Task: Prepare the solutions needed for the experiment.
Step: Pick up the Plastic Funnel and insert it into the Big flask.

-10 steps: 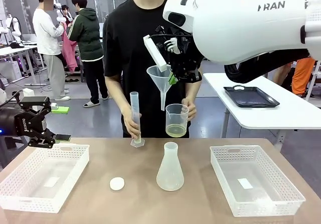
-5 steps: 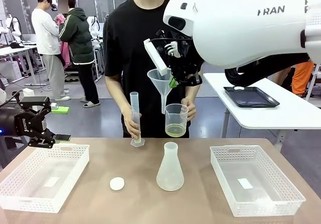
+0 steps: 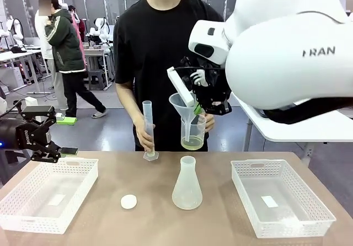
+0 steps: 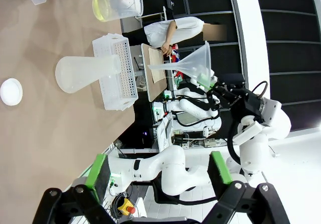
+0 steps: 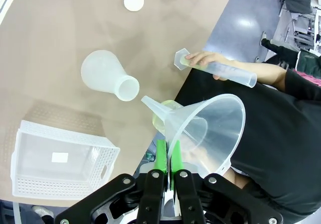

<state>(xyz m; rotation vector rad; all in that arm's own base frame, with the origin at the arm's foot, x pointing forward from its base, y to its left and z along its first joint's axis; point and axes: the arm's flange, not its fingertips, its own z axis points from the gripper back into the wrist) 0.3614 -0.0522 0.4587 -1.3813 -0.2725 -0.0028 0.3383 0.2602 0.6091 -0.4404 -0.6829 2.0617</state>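
Observation:
The solutions are a shallow pale yellow layer in a clear beaker that the person holds above the table's far edge, also seen as yellow liquid in the left wrist view. My right gripper is shut on the rim of a translucent funnel, tilted, its stem in front of the beaker and above the frosted conical flask. In the right wrist view the funnel hides most of the beaker. The person's other hand steadies a graduated cylinder. My left gripper hangs open at the far left.
One white basket stands at the left and another white basket at the right. A small white cap lies left of the flask. The person stands close behind the far edge.
My right gripper has come down and slightly right with the funnel, so its stem now hangs in front of the beaker. The left arm has not moved.

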